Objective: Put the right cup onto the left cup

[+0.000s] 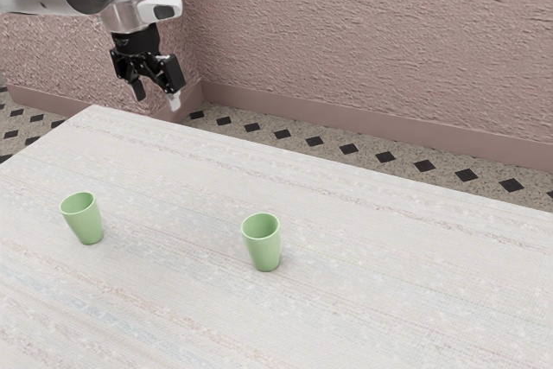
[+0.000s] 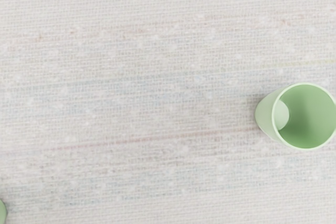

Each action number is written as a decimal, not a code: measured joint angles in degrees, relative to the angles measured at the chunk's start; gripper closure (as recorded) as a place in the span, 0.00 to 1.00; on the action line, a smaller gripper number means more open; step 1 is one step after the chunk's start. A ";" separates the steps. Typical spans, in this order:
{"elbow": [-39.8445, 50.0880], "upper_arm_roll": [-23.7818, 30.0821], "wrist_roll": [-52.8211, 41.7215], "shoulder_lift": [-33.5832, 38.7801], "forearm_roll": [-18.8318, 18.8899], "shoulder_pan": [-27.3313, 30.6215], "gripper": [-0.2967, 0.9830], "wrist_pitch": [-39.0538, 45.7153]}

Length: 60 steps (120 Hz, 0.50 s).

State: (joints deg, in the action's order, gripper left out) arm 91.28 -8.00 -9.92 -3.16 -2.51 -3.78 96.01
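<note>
fingers [image 1: 174, 101] are spread, nothing between, well above table [image 1: 389, 300]. cup [image 1: 84, 220] toward exterior view's left and other cup [image 1: 262, 244] toward exterior view's right stand upright, apart. best to centre over cup to lift, descend straight, close evenly.

Pale streaked table [image 1: 389, 300], seemingly cloth-covered; green cup [image 1: 87, 225], matching cup [image 1: 264, 252] upright on it, well apart.

Exterior view: bright, diffuse light; table [image 1: 397, 291] pale, near white. Faint soft shadows at bases of cups [image 1: 264, 252]. Wall [image 1: 363, 32] duller, its relief picked out by fine shading. Wrist view: even light, one cup's rim bright, interior shaded. No harsh glare.
</note>
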 joint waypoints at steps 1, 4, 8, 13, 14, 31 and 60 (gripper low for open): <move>0.00 0.00 0.00 0.00 0.00 -0.01 0.23 -0.01; -0.01 0.00 0.01 -0.02 0.00 -0.02 0.23 -0.02; -0.02 0.00 0.02 -0.03 0.00 -0.03 0.23 -0.04; -0.02 0.00 0.04 -0.09 0.01 -0.02 0.23 -0.06; -0.03 0.00 0.04 -0.12 0.01 -0.02 0.23 -0.07; 0.03 0.01 0.08 -0.32 -0.20 0.08 0.23 -0.28; 2.90 6.60 0.60 -3.13 -0.29 -0.13 0.23 1.63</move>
State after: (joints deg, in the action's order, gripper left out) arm 94.18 -1.40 -9.31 -6.29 -2.80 -3.91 97.64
